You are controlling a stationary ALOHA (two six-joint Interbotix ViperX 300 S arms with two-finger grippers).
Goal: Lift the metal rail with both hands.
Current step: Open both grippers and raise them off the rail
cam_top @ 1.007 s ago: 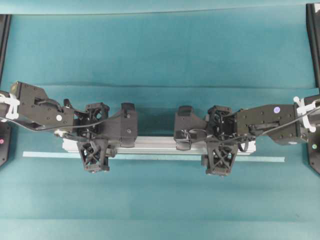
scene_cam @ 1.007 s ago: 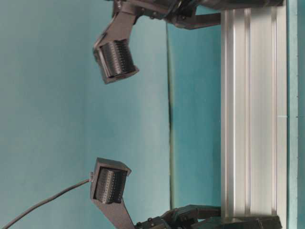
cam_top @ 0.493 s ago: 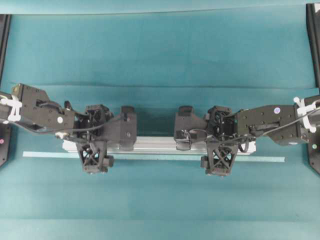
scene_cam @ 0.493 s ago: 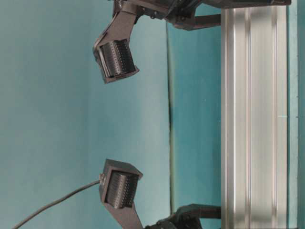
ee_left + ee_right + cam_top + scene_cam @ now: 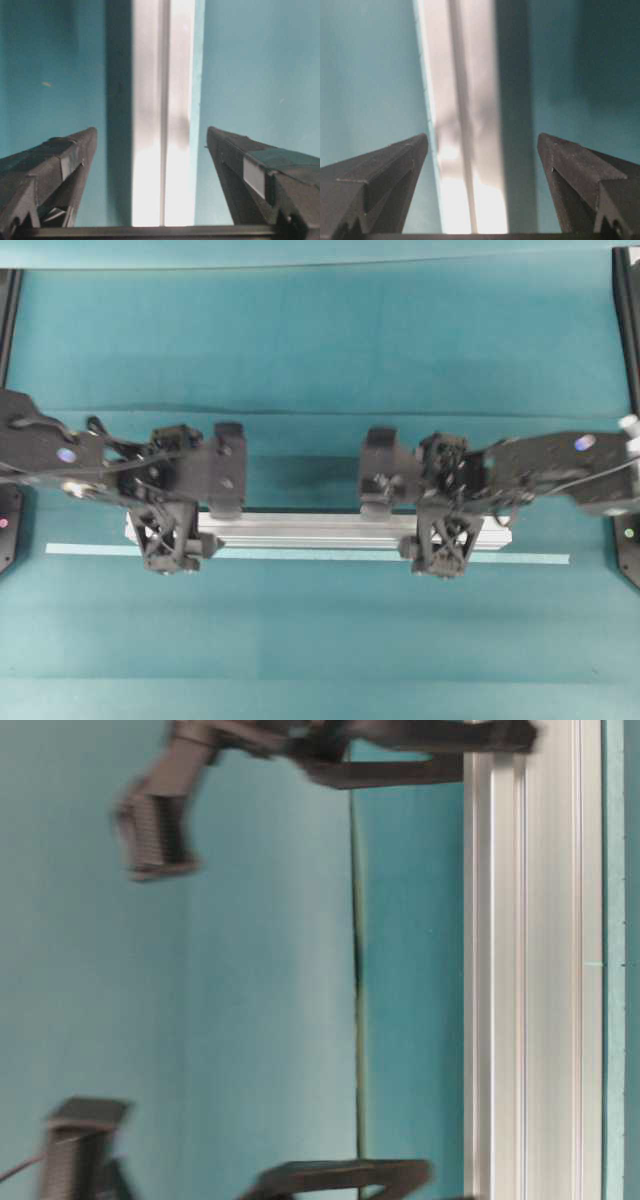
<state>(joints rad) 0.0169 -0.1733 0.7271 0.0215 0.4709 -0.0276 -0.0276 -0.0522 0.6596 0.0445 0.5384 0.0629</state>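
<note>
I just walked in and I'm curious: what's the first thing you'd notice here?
The long shiny metal rail lying flat across the middle of the teal table. Two black robot arms reach in from the sides; the left end effector and right end effector each sit wide open astride the rail near an end. A thin pale-green tape strip runs alongside it.

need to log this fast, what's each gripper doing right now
left gripper: open, fingers either side of the metal rail, not gripping it
right gripper: open, straddling the rail, holding nothing
</note>
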